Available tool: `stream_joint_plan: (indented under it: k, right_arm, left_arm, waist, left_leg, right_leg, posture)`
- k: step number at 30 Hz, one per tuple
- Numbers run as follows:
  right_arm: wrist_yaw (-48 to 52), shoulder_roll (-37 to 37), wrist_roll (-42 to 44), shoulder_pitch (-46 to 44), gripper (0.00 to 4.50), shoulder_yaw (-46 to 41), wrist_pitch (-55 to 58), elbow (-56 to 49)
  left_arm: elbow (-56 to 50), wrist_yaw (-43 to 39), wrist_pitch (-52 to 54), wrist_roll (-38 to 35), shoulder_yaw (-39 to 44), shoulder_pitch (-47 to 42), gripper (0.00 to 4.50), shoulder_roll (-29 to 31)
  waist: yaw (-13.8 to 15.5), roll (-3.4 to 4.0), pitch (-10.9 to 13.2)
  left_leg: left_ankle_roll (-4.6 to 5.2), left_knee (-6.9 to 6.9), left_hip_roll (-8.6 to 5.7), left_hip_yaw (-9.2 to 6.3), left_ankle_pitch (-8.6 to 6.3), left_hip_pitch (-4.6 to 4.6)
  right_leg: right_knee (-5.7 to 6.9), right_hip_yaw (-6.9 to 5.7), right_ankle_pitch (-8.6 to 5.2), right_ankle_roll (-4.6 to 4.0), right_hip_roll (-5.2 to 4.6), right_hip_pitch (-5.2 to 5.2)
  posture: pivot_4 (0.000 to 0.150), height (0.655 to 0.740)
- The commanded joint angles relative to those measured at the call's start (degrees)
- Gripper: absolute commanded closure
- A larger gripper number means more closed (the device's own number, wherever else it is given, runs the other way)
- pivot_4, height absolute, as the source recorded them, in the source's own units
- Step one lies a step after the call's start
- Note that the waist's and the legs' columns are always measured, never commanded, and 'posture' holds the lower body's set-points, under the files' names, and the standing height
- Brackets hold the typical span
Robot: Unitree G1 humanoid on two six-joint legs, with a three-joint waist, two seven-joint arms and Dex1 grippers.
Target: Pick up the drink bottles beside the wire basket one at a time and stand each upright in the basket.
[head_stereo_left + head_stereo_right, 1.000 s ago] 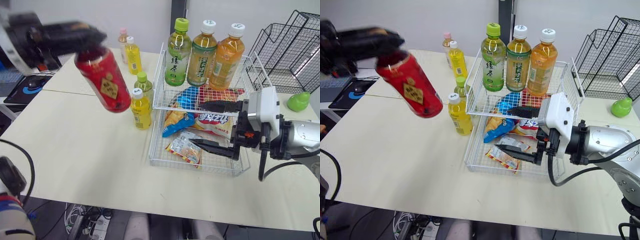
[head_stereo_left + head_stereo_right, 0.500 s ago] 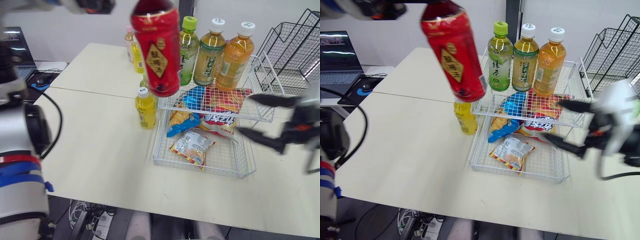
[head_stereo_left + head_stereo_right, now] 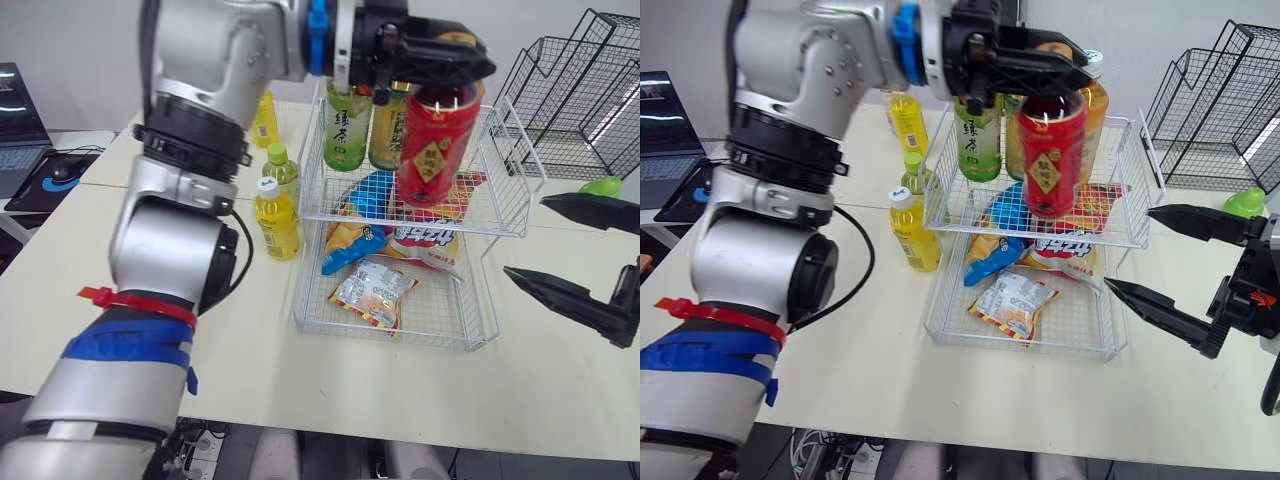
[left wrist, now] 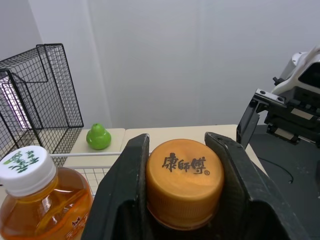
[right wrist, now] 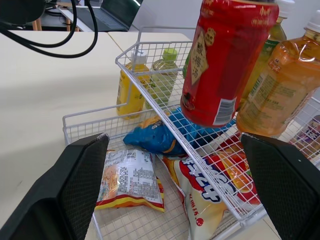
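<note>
A red drink bottle (image 3: 435,150) hangs nearly upright over the upper shelf of the white wire basket (image 3: 520,165), in front of an orange bottle (image 5: 274,95). My left gripper (image 3: 432,72) is shut on its orange cap (image 4: 184,180). Two green tea bottles (image 3: 345,130) stand at the shelf's back. Beside the basket on the table stand a yellow bottle (image 3: 277,215), a green-capped bottle (image 3: 283,168) and another yellow one (image 3: 265,115) further back. My right gripper (image 3: 527,236) stands open to the right of the basket, holding nothing.
Snack packets (image 3: 372,290) lie in the basket's lower tray. A black wire rack (image 3: 570,90) and a small green pear-shaped object (image 3: 600,187) sit at the back right. A laptop (image 3: 15,100) is at the far left.
My left arm has swung the red bottle from over the table's left side across to the basket's upper shelf. The right gripper has drawn back to the right, out of the basket.
</note>
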Motion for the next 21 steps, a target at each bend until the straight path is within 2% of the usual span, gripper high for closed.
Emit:
stream_joint_plan:
  k: [1, 13, 15, 16, 21]
  right_arm:
    - [-1.4, -0.8, 0.4, 0.5, 0.00, -2.2, -2.1, -0.7]
    - [-2.4, -1.3, -0.1, 2.5, 0.00, -1.4, -4.4, -1.0]
    - [-2.5, -1.3, -0.2, 2.8, 0.00, -1.4, -4.7, -1.0]
    - [-2.5, -1.4, -0.3, 2.9, 0.00, -1.4, -4.8, -1.0]
    - [-2.6, -1.4, -0.7, 3.2, 0.00, -1.1, -5.3, -0.9]
  left_arm:
    - [2.0, -0.1, -3.1, 2.5, 0.5, -1.7, 3.13, -2.2]
    - [9.4, -1.4, -7.0, 8.1, 1.3, -3.2, 3.13, -5.9]
    - [10.2, -2.0, -7.0, 8.3, 1.8, -3.6, 2.40, -5.9]
    - [10.3, -2.3, -7.2, 8.4, 2.1, -3.7, 2.20, -5.8]
    - [11.0, -3.5, -7.4, 8.3, 4.1, -4.7, 0.66, -4.0]
  waist:
    - [0.0, 0.00, 0.0]
    - [0.0, 0.01, 0.0]
    - [0.0, 0.01, 0.0]
    - [0.0, 0.01, 0.0]
    - [0.0, 0.02, 0.0]
  left_leg:
    - [0.00, 0.00, -0.01, 0.00, 0.00, 0.00]
    - [0.00, 0.01, -0.04, -0.06, 0.00, 0.17]
    - [0.00, 0.01, -0.06, -0.07, 0.00, 0.19]
    - [0.00, 0.01, -0.06, -0.07, 0.00, 0.19]
    - [0.00, 0.00, -0.05, -0.09, 0.00, 0.18]
  right_leg:
    - [0.00, 0.01, 0.00, 0.00, 0.00, 0.00]
    - [-0.01, -0.04, -0.01, 0.02, -0.01, 0.24]
    - [-0.01, -0.04, -0.01, 0.03, -0.02, 0.27]
    - [-0.01, -0.04, -0.02, 0.03, -0.02, 0.27]
    - [-0.02, -0.07, -0.02, 0.02, -0.02, 0.26]
  posture:
    - [0.150, 0.6732]
    - [0.150, 0.6732]
    - [0.150, 0.6732]
    - [0.150, 0.6732]
    - [0.150, 0.6732]
